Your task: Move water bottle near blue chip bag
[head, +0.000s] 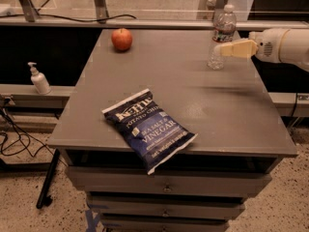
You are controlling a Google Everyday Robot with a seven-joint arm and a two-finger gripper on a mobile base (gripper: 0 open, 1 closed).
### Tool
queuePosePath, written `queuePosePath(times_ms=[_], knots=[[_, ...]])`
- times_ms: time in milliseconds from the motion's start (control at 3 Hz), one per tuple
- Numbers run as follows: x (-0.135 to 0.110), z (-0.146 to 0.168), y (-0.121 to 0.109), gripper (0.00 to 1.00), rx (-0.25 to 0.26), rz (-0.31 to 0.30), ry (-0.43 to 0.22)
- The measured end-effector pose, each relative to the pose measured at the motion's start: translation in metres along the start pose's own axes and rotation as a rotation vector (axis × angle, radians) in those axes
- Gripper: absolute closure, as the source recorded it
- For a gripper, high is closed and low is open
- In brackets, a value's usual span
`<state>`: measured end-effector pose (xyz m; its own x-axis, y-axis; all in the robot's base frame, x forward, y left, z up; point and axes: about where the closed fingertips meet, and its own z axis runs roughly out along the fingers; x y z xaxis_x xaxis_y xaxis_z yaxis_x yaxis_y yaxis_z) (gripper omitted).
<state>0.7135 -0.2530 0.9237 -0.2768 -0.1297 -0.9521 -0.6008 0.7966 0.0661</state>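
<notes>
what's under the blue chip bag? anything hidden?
Only the grey table shows around the blue chip bag; its near corner overhangs the front edge. Anything beneath the bag is covered. The gripper is at the far right, beside the water bottle.

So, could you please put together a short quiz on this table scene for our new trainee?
1. True or false: the water bottle stands upright near the far right corner of the table.
2. Which thing lies nearest the table's front edge? A) apple B) chip bag C) water bottle
3. From which side of the picture does the gripper reach in, and which thing is it at?

Key
1. True.
2. B. The bag lies flat with one corner over the front edge. The apple sits at the back left.
3. From the right. It is at the water bottle, level with its body. Whether they touch cannot be told.
</notes>
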Motion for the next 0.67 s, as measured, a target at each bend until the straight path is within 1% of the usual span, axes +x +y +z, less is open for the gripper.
queuePosePath(times_ms=[333,667], knots=[[-0.011,0.029,0.028,0.0,-0.084,0.015,-0.028],[-0.015,0.044,0.043,0.18,-0.12,0.0,-0.054]])
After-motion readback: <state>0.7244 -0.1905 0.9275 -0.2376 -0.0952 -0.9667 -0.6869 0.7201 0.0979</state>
